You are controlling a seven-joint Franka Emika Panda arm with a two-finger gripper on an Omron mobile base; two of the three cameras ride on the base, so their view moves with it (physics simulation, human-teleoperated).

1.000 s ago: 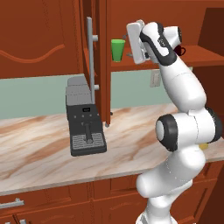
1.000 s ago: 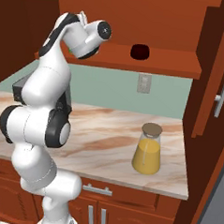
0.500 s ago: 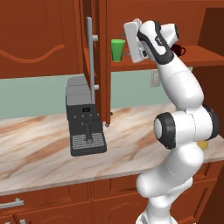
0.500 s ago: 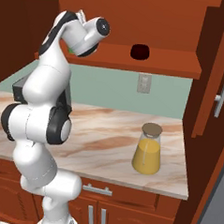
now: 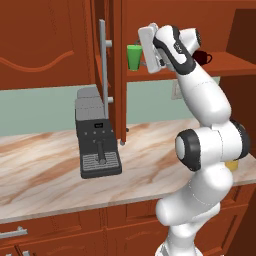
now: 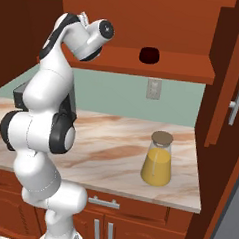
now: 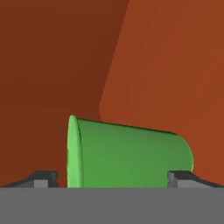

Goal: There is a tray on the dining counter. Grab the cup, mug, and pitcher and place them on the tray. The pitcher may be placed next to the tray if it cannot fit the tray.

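Reddish-brown cabinets (image 5: 45, 45) fill the wall above a marbled bench (image 5: 45, 170) with a green backsplash. We see the white arm (image 5: 205, 125) reaching up toward the open cabinet shelf (image 5: 225, 67). Next down in size, a grey coffee machine (image 5: 95, 135) stands on the bench left of the arm. The pitcher (image 6: 158, 160) with orange liquid and a tan lid stands upright on the bench, right of the arm in the right base view. The cup (image 5: 134, 57), green, stands on the shelf just beside the tool (image 5: 145, 47). In the hand view we see the cup (image 7: 127, 153) between the tool's fingertips (image 7: 43, 178), jaws spread wide, not gripping it. The mug (image 6: 149, 55), dark red, sits on the shelf farther right.
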